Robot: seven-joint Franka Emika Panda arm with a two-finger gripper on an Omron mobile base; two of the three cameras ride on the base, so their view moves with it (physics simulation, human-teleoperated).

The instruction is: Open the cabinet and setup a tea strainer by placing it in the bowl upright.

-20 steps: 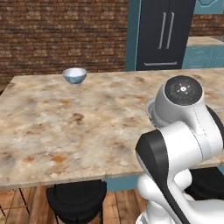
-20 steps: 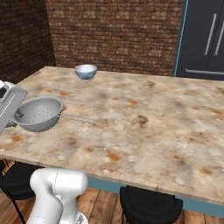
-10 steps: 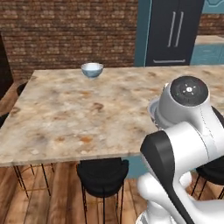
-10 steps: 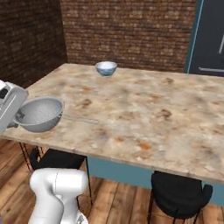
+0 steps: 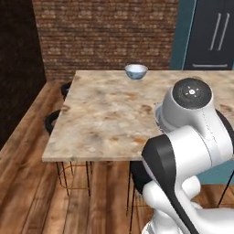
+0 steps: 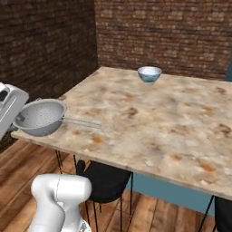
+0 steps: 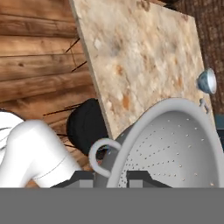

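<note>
Fingers (image 7: 109,177) pinch the tea strainer (image 6: 41,117) rim, bowl-side up, handle pointing along the table (image 6: 158,122).

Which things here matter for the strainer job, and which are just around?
Job:
- tea strainer, held in the shut gripper at its rim
- bowl, at the far edge of the table
- cabinet, behind the table

Just around:
- black stools under the table
- brick wall
- wooden floor
</note>
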